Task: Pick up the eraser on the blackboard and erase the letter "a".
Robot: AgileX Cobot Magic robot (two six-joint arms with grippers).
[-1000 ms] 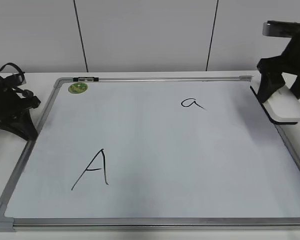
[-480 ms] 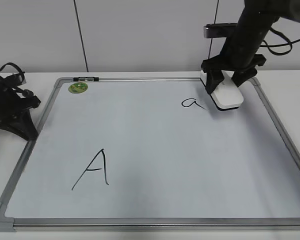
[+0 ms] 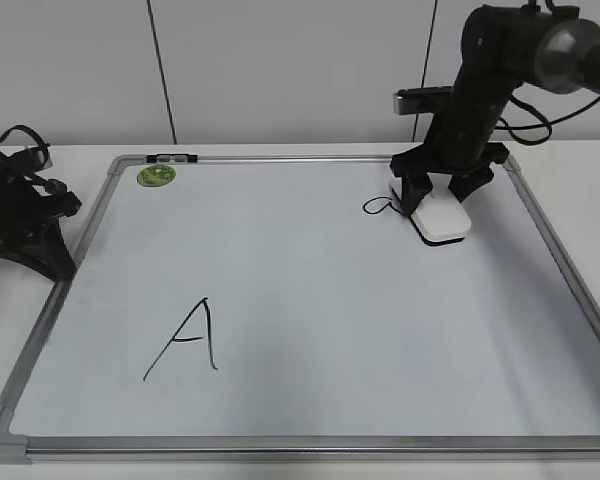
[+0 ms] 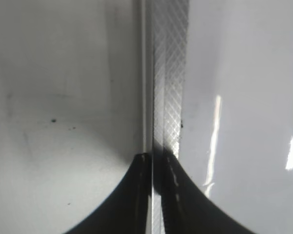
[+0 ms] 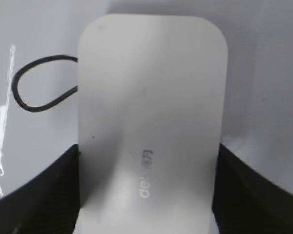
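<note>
right gripper [image 3: 432,205]: clamped on the eraser [image 3: 441,218], pressed flat to the blackboard [image 3: 310,340] so it wipes
letter "a" [image 3: 380,206]: loop exposed, tail under the eraser
left gripper: off the board's edge, fingers shut

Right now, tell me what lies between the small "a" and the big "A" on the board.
Nothing: in the exterior view only bare board separates the small "a" from the big "A".

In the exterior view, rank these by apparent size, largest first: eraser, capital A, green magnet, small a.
1. Capital A
2. Eraser
3. Green magnet

Small a: partly hidden by the eraser, so unranked.
</note>
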